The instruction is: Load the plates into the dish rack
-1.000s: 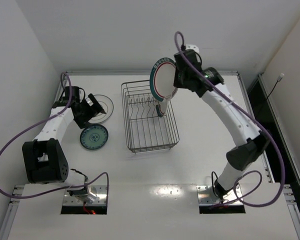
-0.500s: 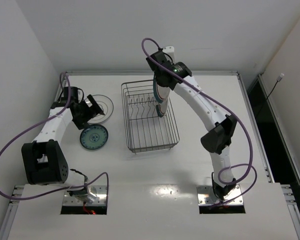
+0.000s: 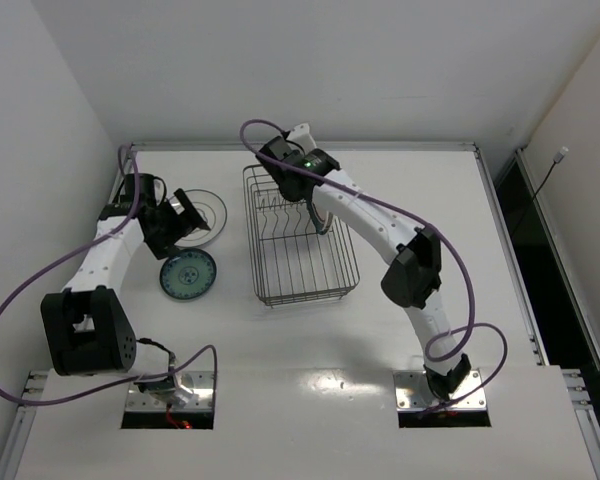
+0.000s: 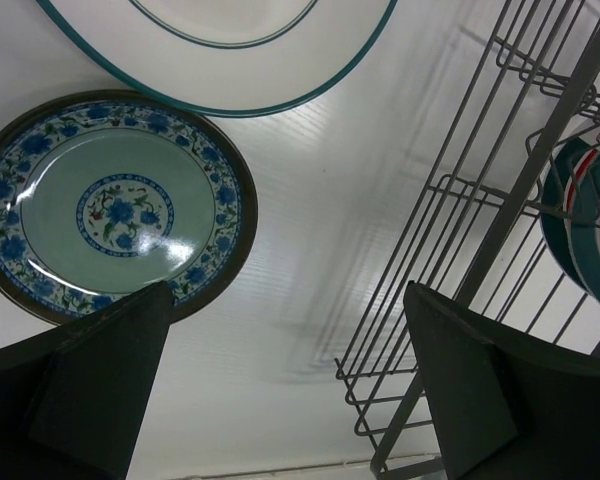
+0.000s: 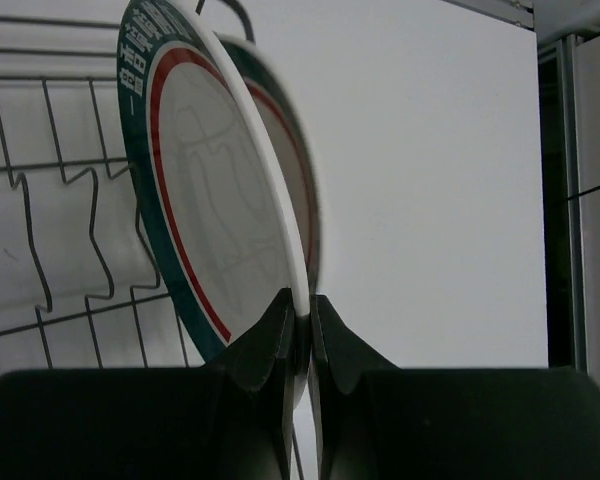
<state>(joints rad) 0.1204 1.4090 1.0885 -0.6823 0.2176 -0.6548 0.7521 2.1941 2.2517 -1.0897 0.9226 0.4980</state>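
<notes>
My right gripper (image 5: 302, 318) is shut on the rim of a white plate with green and red bands (image 5: 205, 190). It holds this plate upright among the prongs of the grey wire dish rack (image 3: 280, 290). A second banded plate (image 5: 302, 170) stands right behind it. In the top view both plates show edge-on (image 3: 321, 212) below the right gripper (image 3: 310, 195). My left gripper (image 4: 280, 390) is open and empty above the table, behind the patterned teal plate (image 4: 115, 205). The whitish plate (image 3: 208, 212) lies flat beside the left gripper (image 3: 183, 218). The teal plate (image 3: 188, 273) lies nearer.
The rack's near half holds only bare wire and prongs (image 3: 305, 265). A raised rim edges the table at the back (image 3: 430, 147). White walls stand on the left and behind. The right arm's cable (image 3: 380, 205) loops over the rack's right side.
My right arm has swung left, turned the banded plate edge-on and lowered it into the rack next to the standing plate. The left arm has hardly moved.
</notes>
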